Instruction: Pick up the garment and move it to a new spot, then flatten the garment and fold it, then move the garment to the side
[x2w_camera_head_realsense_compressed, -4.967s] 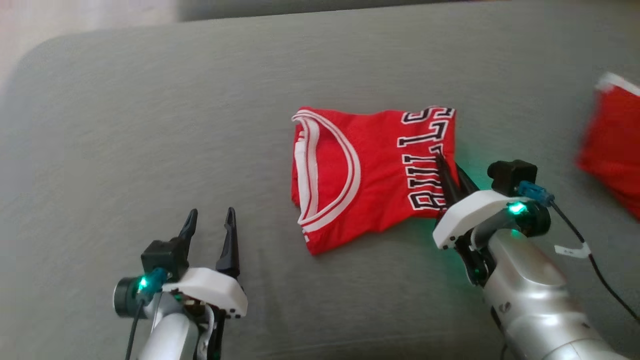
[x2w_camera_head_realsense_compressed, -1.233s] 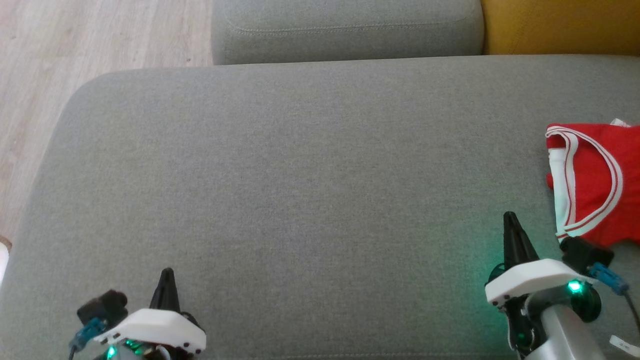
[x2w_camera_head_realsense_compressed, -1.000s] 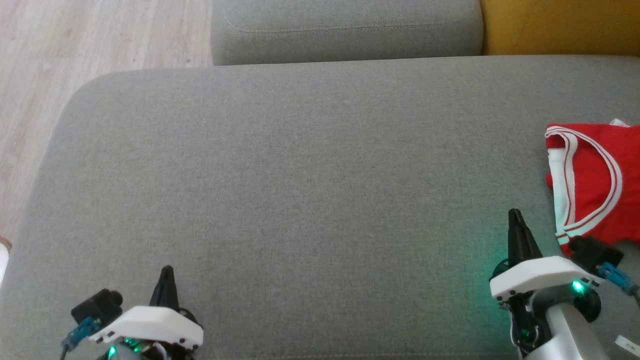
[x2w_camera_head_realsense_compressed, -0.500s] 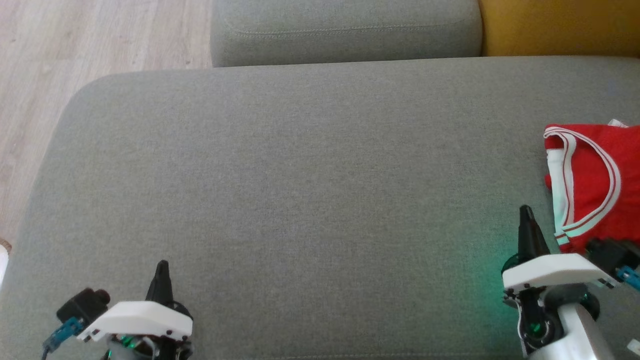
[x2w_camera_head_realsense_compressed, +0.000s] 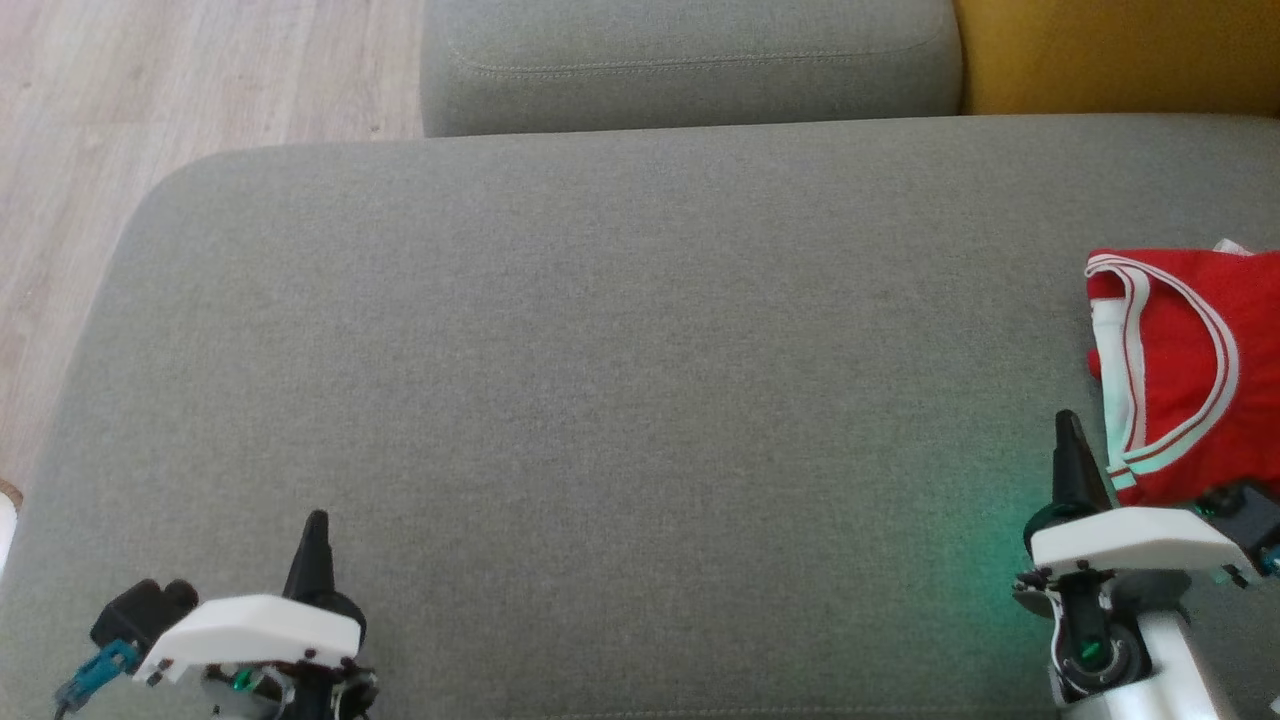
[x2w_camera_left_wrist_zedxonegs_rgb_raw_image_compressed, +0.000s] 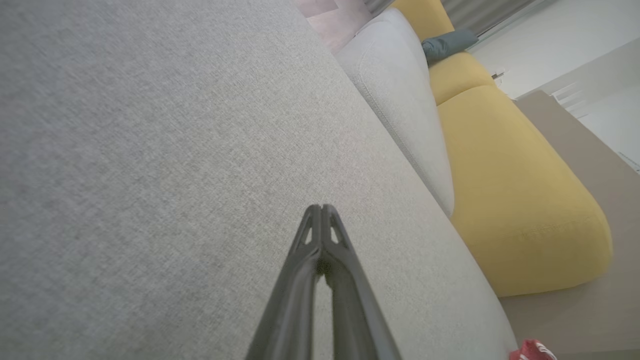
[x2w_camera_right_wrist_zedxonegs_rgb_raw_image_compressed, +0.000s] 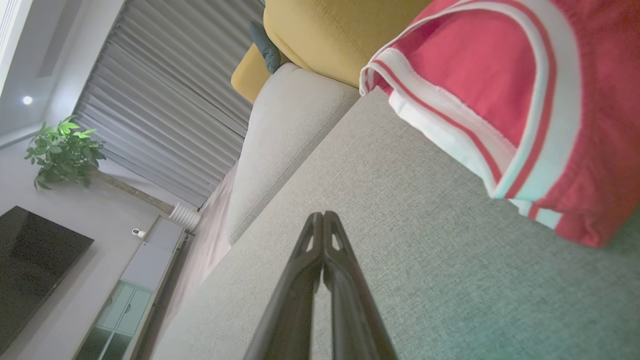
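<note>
Shut tight and holding nothing, the jaws of the left gripper and the right gripper each come to one dark point, low over a big grey seat. The garment, a red top, lies folded on the seat at the far right, just beside the right gripper's tip but not touching it. Wide white bands with thin red lines curve round its opening. The seat is soft woven cloth with a round corner. Behind it sits a grey cushion with a stitched seam, and next to that a yellow cushion. Pale wood floor shows at the left. Far off, the right wrist view shows a leafy green plant, grey blinds and a dark screen.
</note>
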